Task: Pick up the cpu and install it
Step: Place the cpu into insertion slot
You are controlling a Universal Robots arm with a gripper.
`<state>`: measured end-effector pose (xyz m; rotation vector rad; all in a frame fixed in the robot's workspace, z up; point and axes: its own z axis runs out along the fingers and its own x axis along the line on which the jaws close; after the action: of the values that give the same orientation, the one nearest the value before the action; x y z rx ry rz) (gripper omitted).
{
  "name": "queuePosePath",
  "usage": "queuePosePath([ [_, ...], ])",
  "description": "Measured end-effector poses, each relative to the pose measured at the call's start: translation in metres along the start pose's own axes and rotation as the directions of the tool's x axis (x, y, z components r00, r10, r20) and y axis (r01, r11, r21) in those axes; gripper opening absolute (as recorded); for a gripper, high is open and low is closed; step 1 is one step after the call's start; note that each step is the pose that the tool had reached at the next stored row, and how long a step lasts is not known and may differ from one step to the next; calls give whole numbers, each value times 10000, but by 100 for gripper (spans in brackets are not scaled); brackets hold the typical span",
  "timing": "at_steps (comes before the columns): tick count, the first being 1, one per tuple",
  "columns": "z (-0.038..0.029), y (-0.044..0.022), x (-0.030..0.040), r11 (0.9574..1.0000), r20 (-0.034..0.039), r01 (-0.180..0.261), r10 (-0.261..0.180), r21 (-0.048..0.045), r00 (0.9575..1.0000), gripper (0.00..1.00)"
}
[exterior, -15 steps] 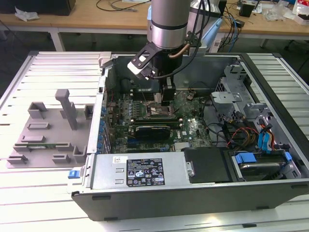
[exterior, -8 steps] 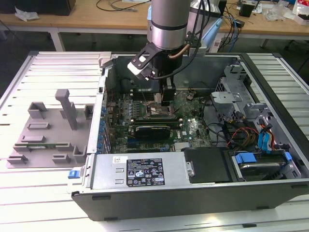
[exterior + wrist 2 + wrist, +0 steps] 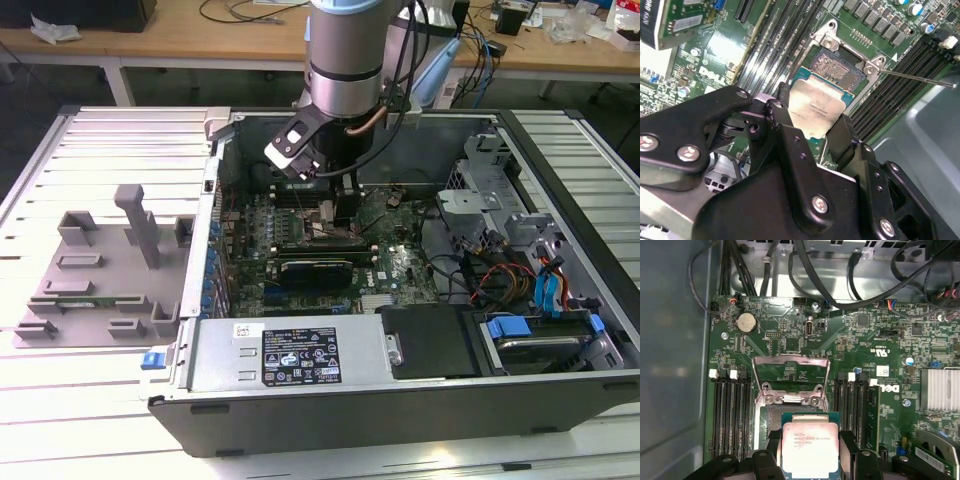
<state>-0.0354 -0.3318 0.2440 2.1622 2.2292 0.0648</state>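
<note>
PC case lies open on slatted table; grey tray at the exterior view's left. Arm stands over board inside case. Gripper: fingers clamped on cpu by opp. edges, lid up, approx. level. Socket open, frame raised. Cpu overlaps socket's near part, offset toward gripper body. Contact w/ socket: cannot tell. Slots flank both sides; room tight.
</note>
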Motion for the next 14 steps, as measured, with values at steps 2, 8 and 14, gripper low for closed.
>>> queuePosePath([
  [2,9,0,14,10000,-2,-1,1,-1,10000,55],
  [8,18,-1,14,10000,0,0,0,0,10000,55],
  [14,54,-3,14,10000,2,0,0,0,10000,55],
])
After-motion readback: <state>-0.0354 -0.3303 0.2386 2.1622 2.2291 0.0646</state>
